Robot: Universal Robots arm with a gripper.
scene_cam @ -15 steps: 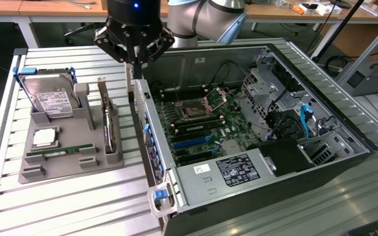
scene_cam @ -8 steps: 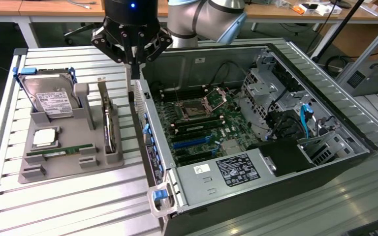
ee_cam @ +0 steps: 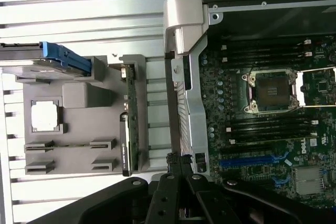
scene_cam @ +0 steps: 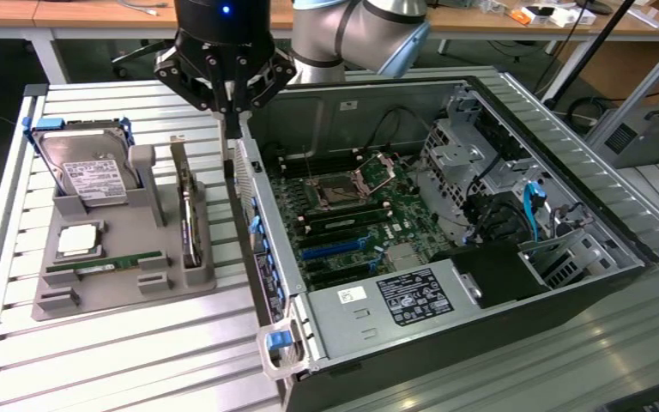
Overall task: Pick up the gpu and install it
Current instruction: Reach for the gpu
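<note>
Nearest to you, the slatted surface (scene_cam: 112, 352) carries the grey tray (scene_cam: 123, 296) and, on the exterior view's right, the open PC case (scene_cam: 421, 300). The gpu (scene_cam: 189, 210) stands on its edge in the tray's slot, not yet lifted, w/ the hard drive (scene_cam: 87, 172) farther, to the exterior view's left. Farthest, the hand (scene_cam: 234, 129) hangs pressed together, pinching nothing, over the case wall (scene_cam: 267, 275), near the gpu. Risk: if you descend like this, the fingers may hit the wall or the card's top, bc they are not spread and not aligned w/ the gpu.

White "DELL" lettering stands printed on the motherboard (ee_cam: 262, 129).
</note>
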